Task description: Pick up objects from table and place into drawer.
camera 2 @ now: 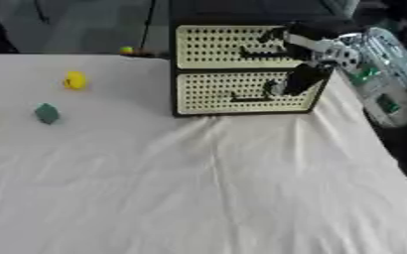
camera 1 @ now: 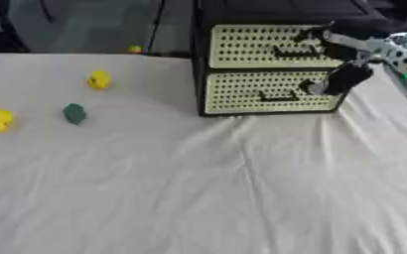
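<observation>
Wrinkled white cloth point(camera 1: 241, 188), perforated cream drawer point(camera 1: 268, 92), right hand point(camera 1: 333, 82) fingers unreadable, 2 yellow lumps point(camera 1: 99, 79), green lump point(camera 1: 74, 113).

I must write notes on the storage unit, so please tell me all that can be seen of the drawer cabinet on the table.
The drawer cabinet is a black box with two cream drawer fronts, one above the other, each covered in rows of small holes and bearing a dark handle. Both drawers look closed. It stands upright at the far right of the white cloth. The right hand, coming in from the right, is at the right end of both fronts; whether it touches cannot be told.
</observation>
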`<action>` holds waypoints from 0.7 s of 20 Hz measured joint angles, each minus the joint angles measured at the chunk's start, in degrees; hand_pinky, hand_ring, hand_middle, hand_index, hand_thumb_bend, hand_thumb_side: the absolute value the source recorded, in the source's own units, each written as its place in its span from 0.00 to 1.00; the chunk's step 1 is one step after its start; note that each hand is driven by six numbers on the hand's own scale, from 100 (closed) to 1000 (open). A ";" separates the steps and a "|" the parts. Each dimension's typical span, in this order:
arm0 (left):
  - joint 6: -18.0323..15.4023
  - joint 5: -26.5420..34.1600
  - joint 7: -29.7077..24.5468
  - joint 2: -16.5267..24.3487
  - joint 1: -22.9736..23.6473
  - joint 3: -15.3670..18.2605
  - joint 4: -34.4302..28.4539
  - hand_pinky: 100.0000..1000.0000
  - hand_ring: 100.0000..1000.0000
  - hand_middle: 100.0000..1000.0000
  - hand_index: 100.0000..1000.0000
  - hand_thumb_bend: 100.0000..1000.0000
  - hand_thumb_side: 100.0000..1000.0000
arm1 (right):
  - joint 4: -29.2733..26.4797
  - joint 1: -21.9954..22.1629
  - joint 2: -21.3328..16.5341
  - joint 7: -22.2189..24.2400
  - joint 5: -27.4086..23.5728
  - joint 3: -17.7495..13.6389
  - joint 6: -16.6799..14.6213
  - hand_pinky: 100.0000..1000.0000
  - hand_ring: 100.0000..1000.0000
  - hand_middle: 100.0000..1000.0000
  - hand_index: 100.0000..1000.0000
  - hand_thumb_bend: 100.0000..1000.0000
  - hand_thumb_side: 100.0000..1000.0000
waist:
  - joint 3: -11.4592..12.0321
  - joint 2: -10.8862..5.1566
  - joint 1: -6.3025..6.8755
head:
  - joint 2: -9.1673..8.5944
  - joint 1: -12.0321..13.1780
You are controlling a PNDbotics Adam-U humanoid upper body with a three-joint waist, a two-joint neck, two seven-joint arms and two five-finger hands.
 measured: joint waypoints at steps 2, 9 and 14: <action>0.06 0.00 -0.08 -0.01 0.00 -0.12 0.00 0.46 0.61 0.77 0.80 0.00 0.94 | 0.91 -0.47 -0.05 -0.31 0.71 -0.03 0.09 0.04 0.00 0.00 0.93 0.28 0.14 | 0.30 0.37 -0.04 | -0.37 -0.40; 0.12 0.00 -0.32 -0.25 -0.12 -0.15 0.00 0.46 0.61 0.77 0.80 0.00 0.95 | 3.69 -1.02 -0.05 -0.96 1.00 -0.05 -0.26 0.05 0.00 0.00 0.87 0.27 0.13 | 0.83 1.37 -0.04 | -1.33 -1.20; 0.08 -0.01 -0.40 -0.46 -0.16 -0.16 0.00 0.46 0.61 0.77 0.80 0.00 0.95 | 4.21 -1.20 -0.04 -0.99 0.82 -0.04 -0.33 0.05 0.00 0.00 0.84 0.26 0.13 | 1.09 1.88 -0.04 | -1.76 -1.47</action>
